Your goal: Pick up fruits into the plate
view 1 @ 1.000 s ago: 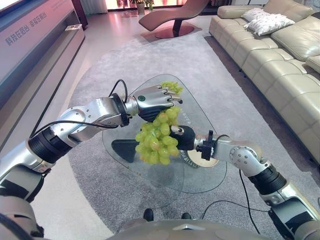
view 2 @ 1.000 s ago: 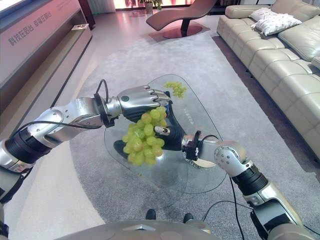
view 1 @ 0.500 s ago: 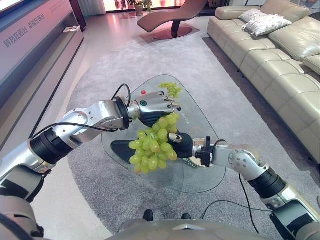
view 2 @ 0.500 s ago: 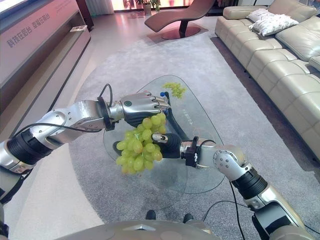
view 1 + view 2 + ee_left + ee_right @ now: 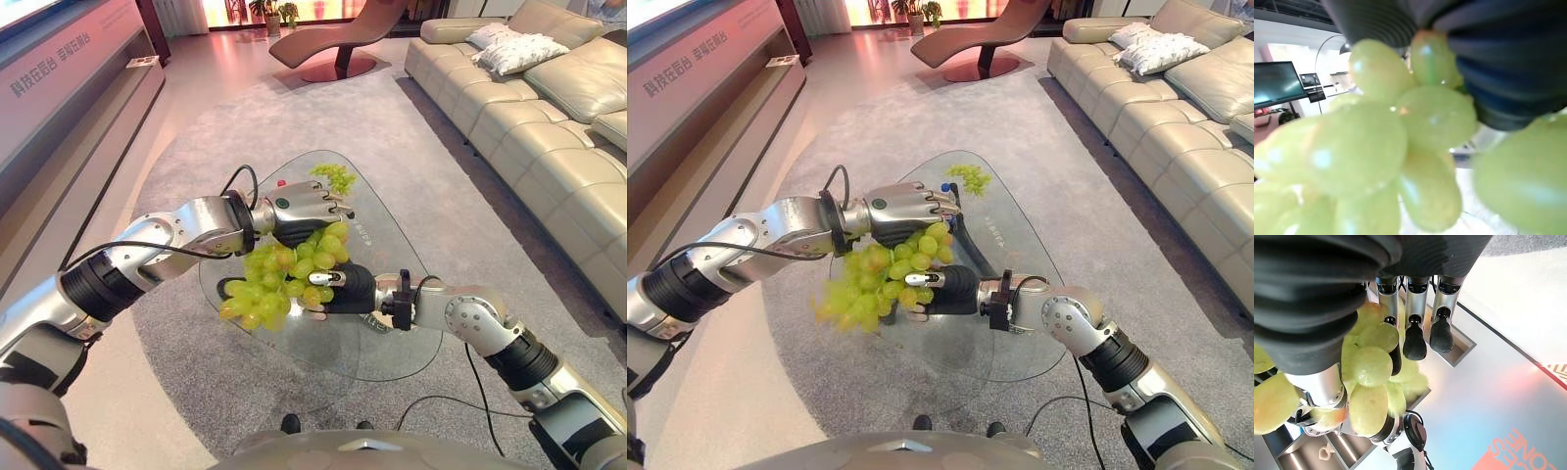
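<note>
**Grapes held aloft between both hands**

Gripping the top of a big bunch of green grapes [image 5: 279, 279], the left robot hand [image 5: 302, 206] curls its fingers round the stem end, so the fruit hangs free above the glass surface [image 5: 397, 348]. The right robot hand [image 5: 338, 286] sits beside the bunch, fingers closing, apparently steadying it. A smaller bunch [image 5: 335, 177] lies at the far edge.

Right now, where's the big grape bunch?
In the eye views the big grape bunch hangs above the glass table, gripped by the left hand, with the right hand beside it.
</note>
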Available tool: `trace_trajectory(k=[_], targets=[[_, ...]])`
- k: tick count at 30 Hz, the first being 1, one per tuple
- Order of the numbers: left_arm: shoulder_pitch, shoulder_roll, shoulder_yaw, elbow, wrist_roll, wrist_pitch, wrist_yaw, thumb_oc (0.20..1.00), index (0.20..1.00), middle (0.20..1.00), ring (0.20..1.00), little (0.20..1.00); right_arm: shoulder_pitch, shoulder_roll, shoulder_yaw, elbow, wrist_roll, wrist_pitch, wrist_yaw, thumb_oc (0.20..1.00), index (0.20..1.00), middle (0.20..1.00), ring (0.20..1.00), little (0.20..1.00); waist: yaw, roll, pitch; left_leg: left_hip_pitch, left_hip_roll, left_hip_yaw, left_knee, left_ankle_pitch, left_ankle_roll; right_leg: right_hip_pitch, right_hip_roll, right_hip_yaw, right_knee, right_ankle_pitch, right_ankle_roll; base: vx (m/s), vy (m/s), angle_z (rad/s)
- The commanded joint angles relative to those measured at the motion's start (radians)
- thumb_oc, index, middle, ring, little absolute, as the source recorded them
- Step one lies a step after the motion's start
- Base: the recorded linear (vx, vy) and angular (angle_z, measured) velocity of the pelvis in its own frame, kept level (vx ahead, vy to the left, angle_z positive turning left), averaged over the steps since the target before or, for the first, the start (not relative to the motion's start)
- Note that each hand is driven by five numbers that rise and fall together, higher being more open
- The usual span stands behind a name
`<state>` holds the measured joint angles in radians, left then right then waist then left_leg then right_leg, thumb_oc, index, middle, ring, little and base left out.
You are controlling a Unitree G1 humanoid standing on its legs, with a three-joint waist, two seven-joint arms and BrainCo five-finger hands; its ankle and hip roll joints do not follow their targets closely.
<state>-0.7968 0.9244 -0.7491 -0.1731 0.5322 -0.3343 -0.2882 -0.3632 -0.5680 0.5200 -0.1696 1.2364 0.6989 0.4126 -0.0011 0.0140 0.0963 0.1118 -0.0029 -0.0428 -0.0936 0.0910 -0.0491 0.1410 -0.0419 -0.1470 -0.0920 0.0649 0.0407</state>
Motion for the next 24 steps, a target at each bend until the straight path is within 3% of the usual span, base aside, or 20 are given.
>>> trace_trajectory(k=[1,10,11,12,24], targets=[[-0.096,-0.043,0.031,0.043,-0.021,0.007,0.026,0.200,0.200,0.200,0.200,0.200,-0.040,0.066,0.004,-0.099,0.062,-0.033,0.027,0.200,0.200,0.200,0.200,0.200,0.021,-0.037,-0.027,0.080,0.003,0.066,0.013,-0.146,0.005,0.040,-0.063,-0.023,0.012,-0.052,0.088,0.00,0.000,0.00],[-0.096,-0.047,0.034,0.045,-0.024,0.006,0.020,0.200,0.200,0.200,0.200,0.200,-0.038,0.068,-0.001,-0.096,0.068,-0.029,0.030,0.200,0.200,0.200,0.200,0.200,0.019,-0.035,-0.026,0.082,0.004,0.066,0.012,-0.147,0.005,0.041,-0.062,-0.021,0.010,-0.051,0.087,-0.01,-0.001,0.00],[-0.095,-0.049,0.035,0.047,-0.023,0.005,0.020,0.200,0.200,0.200,0.200,0.200,-0.037,0.071,-0.001,-0.096,0.077,-0.029,0.024,0.536,0.536,0.536,0.536,0.536,0.019,-0.035,-0.026,0.083,0.004,0.065,0.012,-0.147,0.005,0.041,-0.062,-0.021,0.010,-0.051,0.088,0.00,0.000,0.00],[-0.094,-0.050,0.035,0.045,-0.025,0.008,0.016,0.200,0.200,0.200,0.200,0.200,-0.036,0.073,0.000,-0.097,0.085,-0.031,0.019,1.000,1.000,1.000,1.000,1.000,0.020,-0.035,-0.026,0.083,0.004,0.065,0.012,-0.146,0.005,0.042,-0.062,-0.021,0.010,-0.050,0.088,0.00,0.000,0.00],[-0.079,-0.058,0.041,0.046,-0.030,0.021,-0.003,0.200,0.200,0.200,0.200,0.200,-0.022,0.098,-0.016,-0.100,0.102,-0.073,-0.040,1.000,1.000,1.000,1.000,1.000,0.020,-0.033,-0.023,0.084,0.005,0.065,0.012,-0.147,0.006,0.043,-0.064,-0.024,0.011,-0.051,0.089,-0.01,0.001,0.00]])
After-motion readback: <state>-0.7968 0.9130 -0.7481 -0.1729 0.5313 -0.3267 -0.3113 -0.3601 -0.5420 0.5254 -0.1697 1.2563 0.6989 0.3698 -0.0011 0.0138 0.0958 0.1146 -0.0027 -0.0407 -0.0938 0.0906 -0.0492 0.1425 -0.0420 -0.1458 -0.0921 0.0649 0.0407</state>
